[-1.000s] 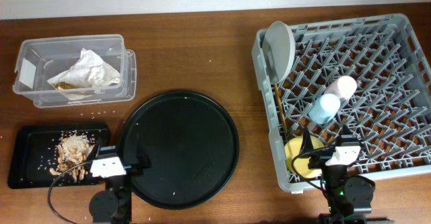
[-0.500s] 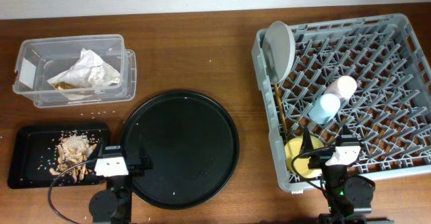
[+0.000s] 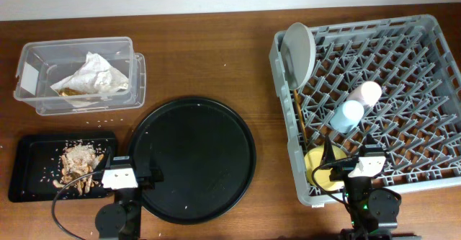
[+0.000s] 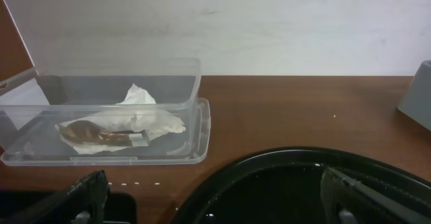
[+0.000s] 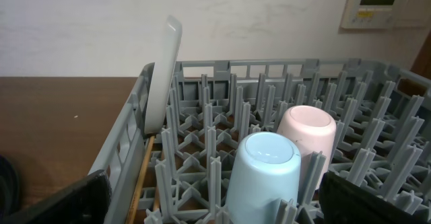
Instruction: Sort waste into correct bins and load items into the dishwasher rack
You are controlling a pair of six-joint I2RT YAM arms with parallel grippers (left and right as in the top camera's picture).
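The clear box (image 3: pixel 75 74) holds the white napkin (image 3: pixel 92 78) and brown wrapper (image 3: pixel 68 91); both also show in the left wrist view (image 4: pixel 145 113). The shallow black tray (image 3: pixel 29 169) holds the food scraps (image 3: pixel 78 164). The grey rack (image 3: pixel 403 89) holds the plate (image 3: pixel 299 52) on edge, the pink cup (image 3: pixel 369 92), blue cup (image 3: pixel 347 115), yellow bowl (image 3: pixel 317 169) and chopsticks (image 3: pixel 300 117). My left gripper (image 3: pixel 124 175) is open and empty between the black tray and the round tray. My right gripper (image 3: pixel 360 166) is open and empty at the rack's front edge.
The large round black tray (image 3: pixel 193 159) lies mid-table, its rim under my left gripper's right finger (image 4: pixel 363 197). A few crumbs lie on the wood below the clear box (image 3: pixel 108 114). A wall stands behind the table.
My left gripper has shifted very slightly to the right. Nothing else has moved.
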